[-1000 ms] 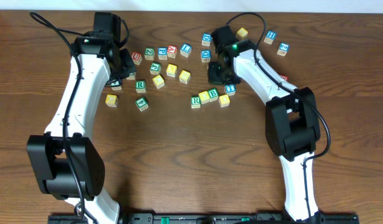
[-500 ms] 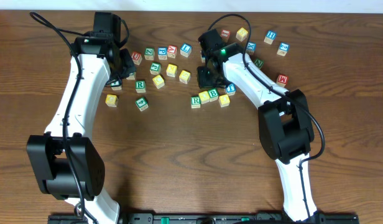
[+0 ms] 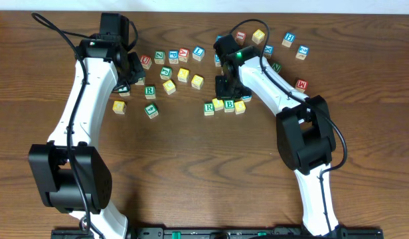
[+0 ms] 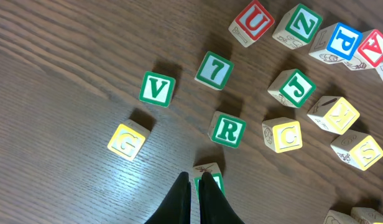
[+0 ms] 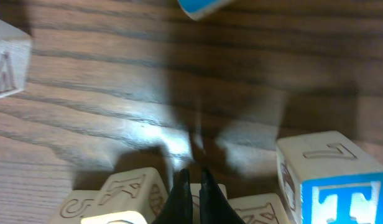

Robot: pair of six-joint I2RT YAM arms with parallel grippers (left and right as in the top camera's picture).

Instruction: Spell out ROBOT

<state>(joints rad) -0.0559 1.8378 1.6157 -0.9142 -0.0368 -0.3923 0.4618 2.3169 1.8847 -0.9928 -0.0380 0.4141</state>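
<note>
Row of four cubes [image 3: 218, 104] is standing in line — T cube [image 5: 331, 186] is sitting just off its end.
Both arms' jaws are pressing together, pinching nothing.

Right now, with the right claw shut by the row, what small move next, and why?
Probably shift the right claw behind the T block and nudge it into line: R block, B block and two yellow blocks line up; T sits off the end.

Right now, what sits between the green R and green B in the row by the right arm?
A yellow-faced cube lies between R and B, seen in the overhead view.
</note>
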